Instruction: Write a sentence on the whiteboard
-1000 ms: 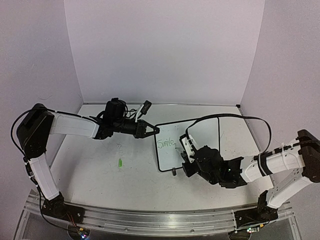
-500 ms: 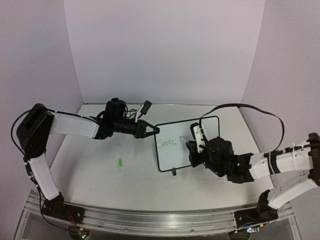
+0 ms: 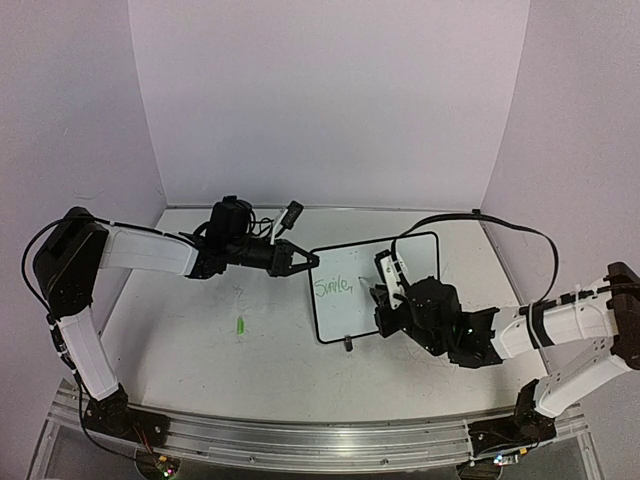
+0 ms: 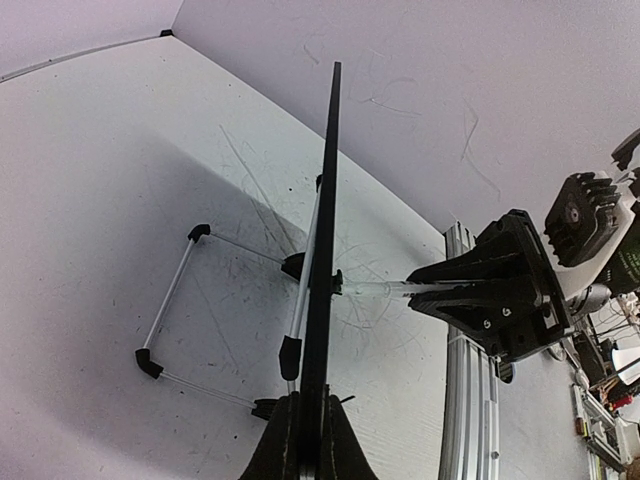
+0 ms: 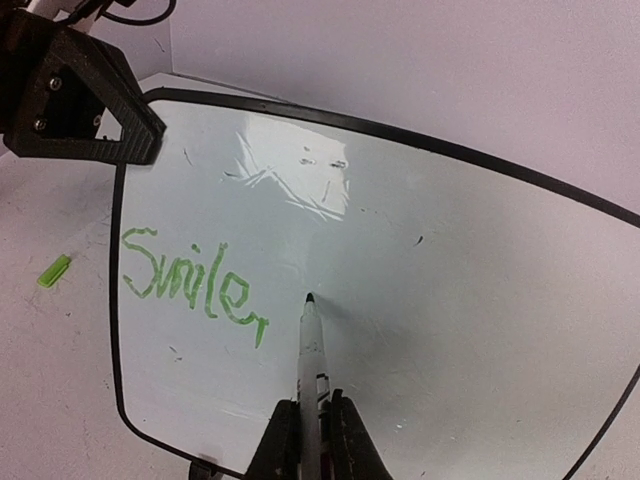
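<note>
The whiteboard (image 3: pixel 345 312) stands tilted on the table, black-framed and glossy. The sentence (image 3: pixel 333 287) in green reads "Smile," at the board's left; it also shows in the right wrist view (image 5: pixel 190 285). My left gripper (image 3: pixel 308 262) is shut on the board's upper left edge; in the left wrist view it (image 4: pixel 308 440) clamps the edge-on frame (image 4: pixel 325 200). My right gripper (image 5: pixel 310 405) is shut on a white marker (image 5: pixel 311 350). The marker's dark tip meets the board (image 5: pixel 450 260) just right of the comma.
A green marker cap (image 3: pixel 241 325) lies on the table left of the board, also seen in the right wrist view (image 5: pixel 54 271). The board's wire stand (image 4: pixel 175 290) and black clip foot (image 3: pixel 347 343) rest on the scribbled tabletop. Walls enclose three sides.
</note>
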`<state>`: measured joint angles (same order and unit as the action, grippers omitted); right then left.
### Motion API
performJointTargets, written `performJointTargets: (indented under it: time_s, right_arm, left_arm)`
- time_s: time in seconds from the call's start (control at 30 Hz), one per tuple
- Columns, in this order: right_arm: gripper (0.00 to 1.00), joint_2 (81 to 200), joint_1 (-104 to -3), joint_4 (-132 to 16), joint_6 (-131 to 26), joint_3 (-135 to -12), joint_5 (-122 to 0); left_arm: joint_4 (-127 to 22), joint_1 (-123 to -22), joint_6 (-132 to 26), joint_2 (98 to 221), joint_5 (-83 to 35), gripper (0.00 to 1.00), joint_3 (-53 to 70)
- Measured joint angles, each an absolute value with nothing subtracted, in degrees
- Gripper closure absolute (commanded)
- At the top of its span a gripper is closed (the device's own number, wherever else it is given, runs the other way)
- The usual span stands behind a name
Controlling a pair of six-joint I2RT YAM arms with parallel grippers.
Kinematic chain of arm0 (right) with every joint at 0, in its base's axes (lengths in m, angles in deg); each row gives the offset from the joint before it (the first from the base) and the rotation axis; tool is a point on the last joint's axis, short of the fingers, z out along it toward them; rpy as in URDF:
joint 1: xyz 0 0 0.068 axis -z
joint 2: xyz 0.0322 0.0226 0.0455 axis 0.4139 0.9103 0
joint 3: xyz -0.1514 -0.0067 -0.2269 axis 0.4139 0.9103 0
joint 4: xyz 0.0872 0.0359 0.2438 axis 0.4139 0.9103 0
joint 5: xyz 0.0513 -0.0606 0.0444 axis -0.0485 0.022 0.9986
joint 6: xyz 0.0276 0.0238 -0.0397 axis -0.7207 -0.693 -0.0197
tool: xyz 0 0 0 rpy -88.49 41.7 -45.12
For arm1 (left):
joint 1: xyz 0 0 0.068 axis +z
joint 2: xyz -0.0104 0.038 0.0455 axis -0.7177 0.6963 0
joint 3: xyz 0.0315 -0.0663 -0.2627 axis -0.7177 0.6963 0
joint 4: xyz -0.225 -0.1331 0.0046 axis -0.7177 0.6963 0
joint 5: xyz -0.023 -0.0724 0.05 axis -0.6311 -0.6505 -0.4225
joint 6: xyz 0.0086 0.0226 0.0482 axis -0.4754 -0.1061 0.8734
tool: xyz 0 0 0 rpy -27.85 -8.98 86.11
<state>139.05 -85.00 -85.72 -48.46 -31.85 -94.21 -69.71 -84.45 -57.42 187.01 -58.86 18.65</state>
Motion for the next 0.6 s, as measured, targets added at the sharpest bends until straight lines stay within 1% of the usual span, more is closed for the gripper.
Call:
performJointTargets:
  time_s: [0.6]
  right_arm:
    - [1.00,140.52,-85.16,-86.02,-48.44,-32.29,-96.09]
  left_arm:
    - [-69.63,-84.45,-57.44,186.98,-58.79,1.00,18.65]
